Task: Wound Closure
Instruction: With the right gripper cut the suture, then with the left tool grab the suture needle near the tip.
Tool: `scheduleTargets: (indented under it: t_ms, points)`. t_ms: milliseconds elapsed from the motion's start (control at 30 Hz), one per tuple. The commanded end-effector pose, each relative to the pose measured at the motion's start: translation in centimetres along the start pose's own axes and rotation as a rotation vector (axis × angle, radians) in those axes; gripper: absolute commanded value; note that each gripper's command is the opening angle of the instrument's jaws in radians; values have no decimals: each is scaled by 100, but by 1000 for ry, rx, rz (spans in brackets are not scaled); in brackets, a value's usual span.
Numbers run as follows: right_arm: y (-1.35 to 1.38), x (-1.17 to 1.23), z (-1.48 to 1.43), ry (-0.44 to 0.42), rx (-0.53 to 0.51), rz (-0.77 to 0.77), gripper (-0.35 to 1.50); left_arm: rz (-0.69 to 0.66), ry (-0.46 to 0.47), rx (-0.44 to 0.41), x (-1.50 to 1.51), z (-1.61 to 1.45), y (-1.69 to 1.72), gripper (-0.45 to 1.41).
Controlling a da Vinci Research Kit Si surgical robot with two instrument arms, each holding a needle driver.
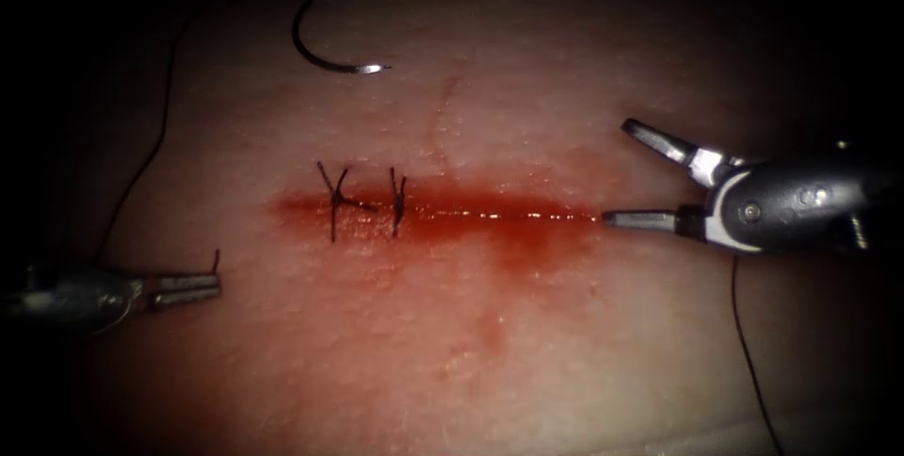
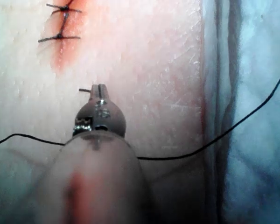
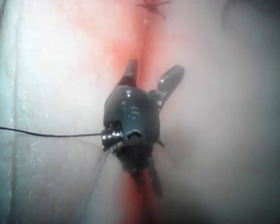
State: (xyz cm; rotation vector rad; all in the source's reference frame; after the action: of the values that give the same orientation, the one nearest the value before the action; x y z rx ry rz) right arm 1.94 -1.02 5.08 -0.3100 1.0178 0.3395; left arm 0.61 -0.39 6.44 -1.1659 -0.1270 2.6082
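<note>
The curved needle (image 1: 325,58) lies free on the tissue (image 1: 527,324) above the left end of the cut (image 1: 490,215), held by neither tool and not in the tissue. Its thread (image 1: 162,126) trails down the far left. Two knotted stitches (image 1: 335,202) (image 1: 397,200) cross the cut's left part. Below and left of the cut, my left tool (image 1: 215,285) is shut on a short cut end of thread (image 1: 217,258), also seen at its jaws (image 2: 99,88). My right tool (image 1: 617,171) stands open at the cut's right end, one jaw tip at the cut, holding nothing (image 3: 151,72).
Red fluid (image 1: 527,249) lies along the cut and spreads below its right half. A loose strand of thread (image 1: 753,352) runs down under the right tool. Long thread (image 2: 177,157) crosses behind the left tool, over the tissue's edge (image 2: 210,112).
</note>
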Motion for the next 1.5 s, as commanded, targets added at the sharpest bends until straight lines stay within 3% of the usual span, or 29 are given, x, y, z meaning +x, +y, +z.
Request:
scheduleTargets:
  t_ms: [33, 100, 233, 400, 567, 700, 800, 900, 1100, 1200, 1233, 1400, 1500]
  points:
    - [-6, -2, 8, 0, 2, 5, 128, -15, -8, 0, -4, 10, 0, -1]
    - [-9, -2, 9, -7, 8, 8, 130, -110, -34, -8, -11, 14, 0, 36]
    - [-15, -4, 8, -12, 26, 14, 130, -128, -89, -34, -16, 16, 4, 71]
    - [-20, -9, 8, -9, 37, 13, 125, -140, -88, -44, -4, 8, 6, 73]
    - [-20, -10, 8, -11, 44, 18, 125, -142, 2, -38, 33, 0, -6, 73]
    - [-21, -9, 6, -14, 46, 29, 128, -125, 45, -12, 66, -1, -30, 71]
    - [-24, -9, 5, -13, 44, 34, 128, -100, 99, 33, 100, 8, -67, 71]
    - [-26, -10, 4, -13, 43, 38, 128, -78, 113, 64, 112, 18, -86, 62]
    - [-30, -12, 6, -13, 38, 47, 125, 37, -17, 212, 121, 73, -125, 37]
    - [-33, -12, 7, -14, 37, 51, 127, 56, -93, 245, 115, 96, -142, 44]
    - [-34, -13, 7, -16, 39, 50, 127, 59, -129, 251, 112, 104, -149, 52]
    - [-34, -13, 6, -15, 39, 49, 127, 68, -188, 260, 98, 120, -166, 54]
    - [-34, -13, 6, -18, 41, 49, 127, 90, -230, 212, 88, 126, -175, 52]
